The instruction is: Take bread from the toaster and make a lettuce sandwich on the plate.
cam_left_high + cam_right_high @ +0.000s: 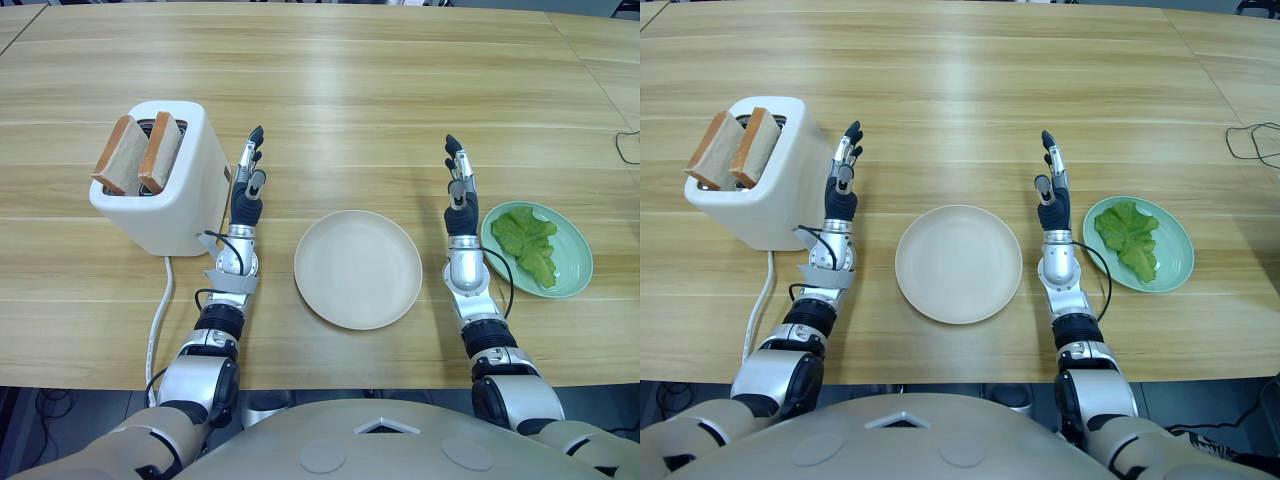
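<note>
Bread slices (pixel 160 152) in the toaster (pixel 172 215) at ten o'clock look light and crumbly, so pinch a protruding top edge gently with your empty, straight-fingered left hand (pixel 248 187).

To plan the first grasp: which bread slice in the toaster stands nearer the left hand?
The slice on the right, in the slot beside the left hand; the other slice stands farther left in the toaster.
</note>
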